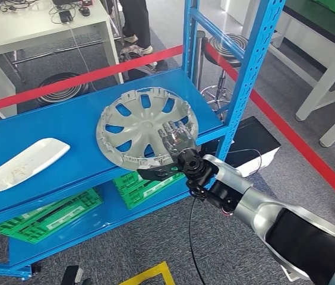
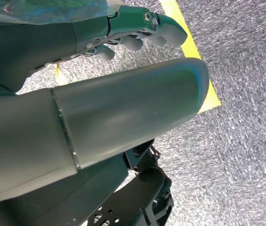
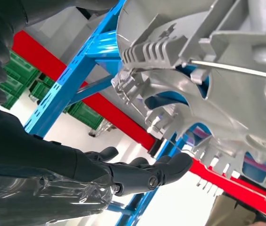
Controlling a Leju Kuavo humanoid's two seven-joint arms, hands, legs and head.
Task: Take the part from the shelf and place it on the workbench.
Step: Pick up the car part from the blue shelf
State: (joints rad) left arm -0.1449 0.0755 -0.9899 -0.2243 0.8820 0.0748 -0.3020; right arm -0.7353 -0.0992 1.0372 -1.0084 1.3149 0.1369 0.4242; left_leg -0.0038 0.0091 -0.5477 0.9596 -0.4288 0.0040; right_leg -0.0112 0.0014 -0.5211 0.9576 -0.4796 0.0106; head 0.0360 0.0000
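Observation:
A silver wheel cover (image 1: 143,127) lies on the blue shelf (image 1: 44,119), its rim reaching past the shelf's front edge. My right hand (image 1: 174,155) is at that near rim, the palm over the cover and the dark fingers (image 1: 157,173) stretched out above it. From the right wrist, the ribbed upturned side of the wheel cover (image 3: 210,80) lies below the straight fingers (image 3: 149,175) with a gap between them. My left hand (image 2: 124,108) hangs over grey carpet and holds nothing, its fingers (image 2: 149,26) loosely extended.
A white curved panel (image 1: 22,163) lies at the shelf's left end. Green crates (image 1: 49,217) sit on the lower level. A blue upright (image 1: 246,77) stands just right of my hand. Red tape (image 1: 291,139) crosses the floor, and a person's legs (image 1: 134,24) stand behind.

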